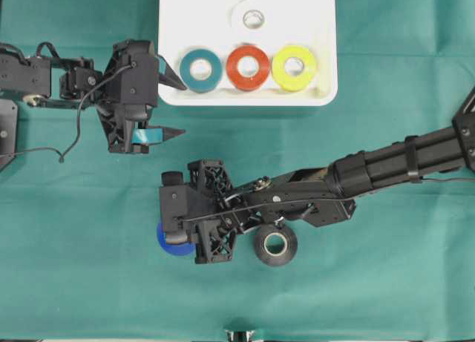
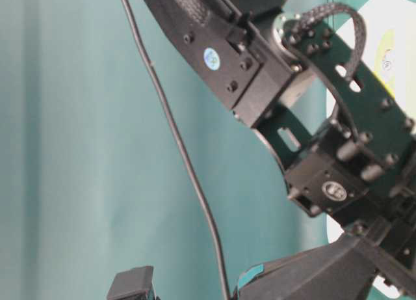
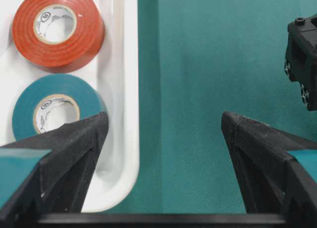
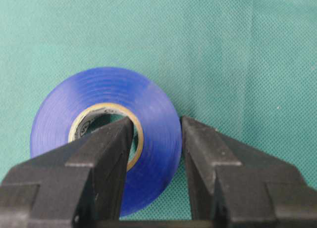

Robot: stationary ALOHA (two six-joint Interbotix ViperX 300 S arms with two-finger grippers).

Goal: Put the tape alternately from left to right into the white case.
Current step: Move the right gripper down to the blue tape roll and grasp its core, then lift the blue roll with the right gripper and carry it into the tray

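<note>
Your right gripper point(image 4: 157, 134) is clamped on the blue roll point(image 4: 99, 97), one finger down inside the cardboard core and the other against the outer wall, so you are pinching only one side of the ring. That is the risk: a bite on a single wall can let the roll swing or hang tilted as you lift, and if it slips it could drop back on the green cloth point(image 1: 386, 283) or land on edge and roll away.

Watch the black roll point(image 1: 275, 244) too. It sits just beside your wrist, toward the near edge of the cloth, and a sideways sweep could knock it.

The blue roll lies flat, left of the middle and nearer the front edge, well apart from the white case point(image 1: 172, 30) at the far edge. The case already holds teal point(image 1: 200, 70), red-orange point(image 1: 248, 67) and yellow point(image 1: 294, 67) along its near rim and white point(image 1: 252, 17) behind them, so free room is limited; a careless drop could land on a neighbour.

Your left gripper point(image 1: 177, 107) hangs wide open and empty by the case's near left corner, one finger close to the rim. It could be in your way as you carry across.
</note>
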